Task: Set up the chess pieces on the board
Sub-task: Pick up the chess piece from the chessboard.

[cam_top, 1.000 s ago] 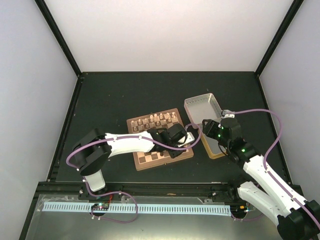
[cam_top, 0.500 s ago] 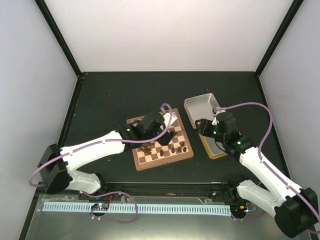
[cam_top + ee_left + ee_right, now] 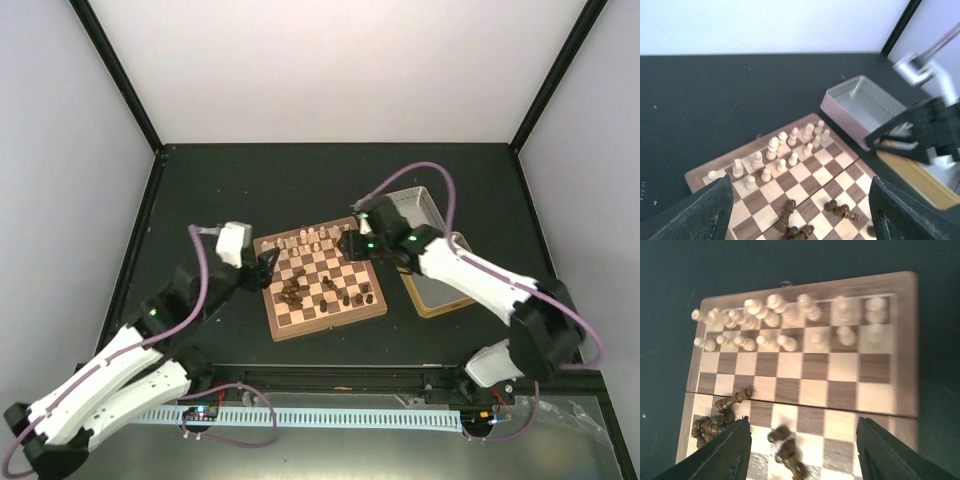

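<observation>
The black surface (image 3: pixel 200 200) carries the board (image 3: pixel 322 327) at the centre of the overhead view. A metal tin half (image 3: pixel 418 205) lies just beyond its upper right corner, and a yellow-rimmed half (image 3: pixel 437 298) lies to its right.

The job looks about half done. In the right wrist view the pale pieces (image 3: pixel 775 310) stand in two rows along the board's upper edge, though a few crowd together toward the upper left. The dark pieces (image 3: pixel 715 422) are not set. Most lie toppled in a heap at the lower left of that view, and a few more sit loose on the lower middle squares.

So the step in hand seems to be the dark side. The left claw (image 3: pixel 800 182) is spread wide with nothing between its fingers, at the board's left edge in the overhead view. The right claw (image 3: pixel 802 422) is likewise spread and empty, over the board's upper right corner in that view.

The next move probably calls for one claw to come down on a single dark piece at the fringe of the heap. It would need a narrow pinch that leaves the neighbours alone, then stand the piece upright on the board's lower rows. The pieces are tiny and tangled, so freeing one cleanly is likely the hard part.

No brand, label or writing can be read on the board, the tin or the arms.
</observation>
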`<action>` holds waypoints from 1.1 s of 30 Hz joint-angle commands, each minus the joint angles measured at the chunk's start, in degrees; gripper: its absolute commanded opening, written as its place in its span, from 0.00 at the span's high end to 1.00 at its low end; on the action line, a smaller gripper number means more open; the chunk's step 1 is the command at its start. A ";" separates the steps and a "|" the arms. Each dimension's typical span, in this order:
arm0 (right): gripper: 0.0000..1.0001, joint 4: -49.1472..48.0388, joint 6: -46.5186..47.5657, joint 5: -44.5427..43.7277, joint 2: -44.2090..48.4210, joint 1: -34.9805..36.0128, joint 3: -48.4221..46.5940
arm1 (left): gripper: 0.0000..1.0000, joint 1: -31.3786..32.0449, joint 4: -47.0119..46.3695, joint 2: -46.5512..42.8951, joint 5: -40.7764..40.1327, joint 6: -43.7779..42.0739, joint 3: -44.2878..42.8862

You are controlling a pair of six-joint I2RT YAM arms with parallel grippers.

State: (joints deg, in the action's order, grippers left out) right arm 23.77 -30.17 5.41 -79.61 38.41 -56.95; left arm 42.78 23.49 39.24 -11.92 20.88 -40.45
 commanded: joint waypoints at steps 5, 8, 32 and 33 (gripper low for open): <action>0.47 10.15 4.27 -5.12 -16.96 9.09 -12.33 | 0.21 -1.03 8.04 -12.27 -4.04 1.33 0.58; 0.54 12.52 5.56 -4.58 -21.09 10.35 -15.34 | 0.20 -1.03 12.13 -13.51 -5.18 1.04 -1.23; 0.78 18.18 8.61 -2.29 -30.54 11.90 -22.81 | 0.20 -1.03 18.15 -19.22 -6.03 1.93 1.40; 0.82 18.04 8.56 -2.37 -30.67 11.90 -22.89 | 0.20 -1.01 18.06 -19.21 -6.01 1.96 1.43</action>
State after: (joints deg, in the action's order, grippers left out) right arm 41.28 -22.15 2.61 -109.58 49.84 -78.11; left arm 42.06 40.80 20.18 -16.97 22.17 -39.05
